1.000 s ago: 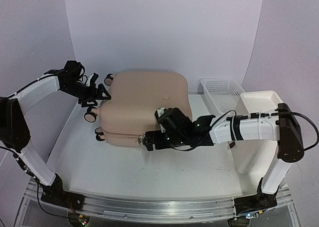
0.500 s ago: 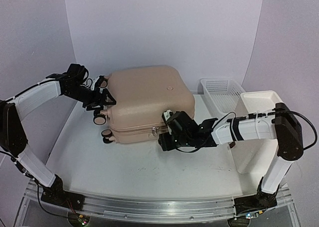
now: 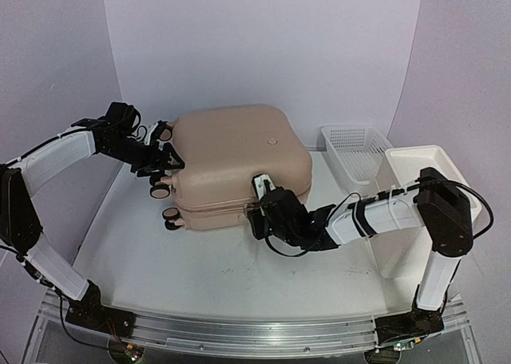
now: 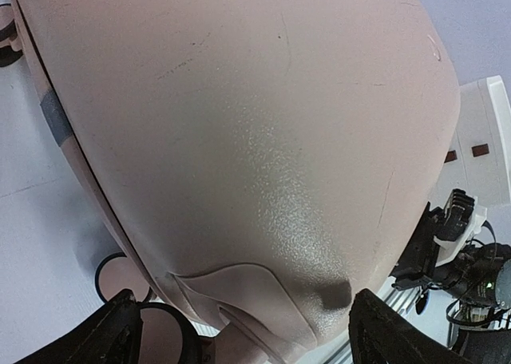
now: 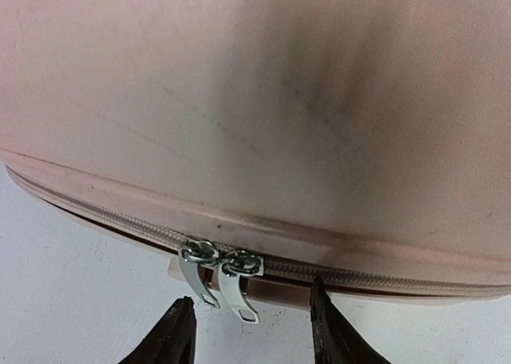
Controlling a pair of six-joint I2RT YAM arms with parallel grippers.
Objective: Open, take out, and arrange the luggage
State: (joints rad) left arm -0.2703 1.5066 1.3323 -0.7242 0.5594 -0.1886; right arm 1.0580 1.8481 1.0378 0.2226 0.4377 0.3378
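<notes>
From above, we see one suitcase [image 3: 235, 160] lying flat mid-worktop [image 3: 200, 260], turned a little since a second ago, with three wheels [image 3: 160, 191] showing. On the left wrist, the left jaws stand wide, astride its wheel end. On the right wrist, the right jaws have narrowed around two zipper pulls [image 5: 221, 278] without pinching yet, so we judge unzipping is next.

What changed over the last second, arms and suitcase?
The luggage shifted slightly right and turned a little. The right gripper moved right along the front edge to the zipper pulls and narrowed its jaws either side of them, not yet pinching. The left gripper followed the wheel end, still open. Mesh basket and white bin unchanged.
</notes>
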